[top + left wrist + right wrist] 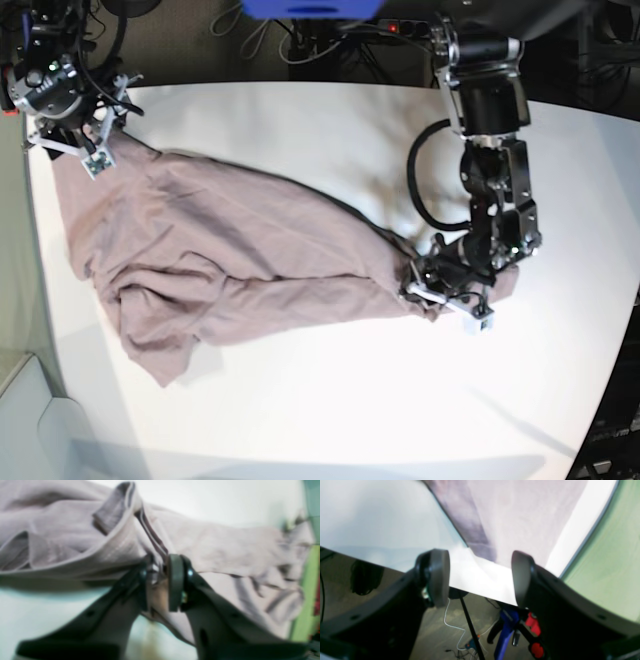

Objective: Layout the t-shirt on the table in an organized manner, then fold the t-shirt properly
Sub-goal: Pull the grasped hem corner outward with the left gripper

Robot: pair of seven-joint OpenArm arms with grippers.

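The mauve-pink t-shirt (240,250) lies crumpled and stretched across the white table (330,400), from the far left corner to the right side. At the shirt's right end, my left gripper (430,285) holds the cloth raised above the table. In the left wrist view this gripper (160,585) is shut on a bunched fold of the t-shirt (212,545), with cloth pinched between the pads. My right gripper (85,145) hovers at the far left corner beside the shirt's edge. Its wrist view shows the right gripper (480,580) open, holding nothing, with the t-shirt (520,512) beyond the fingertips.
The table's corner edge (482,585) runs right under the right gripper. Below it are a blue and red clamp (507,630) and cables on the floor. A green surface (607,555) borders that side. A black cable loop (420,180) hangs off the left arm.
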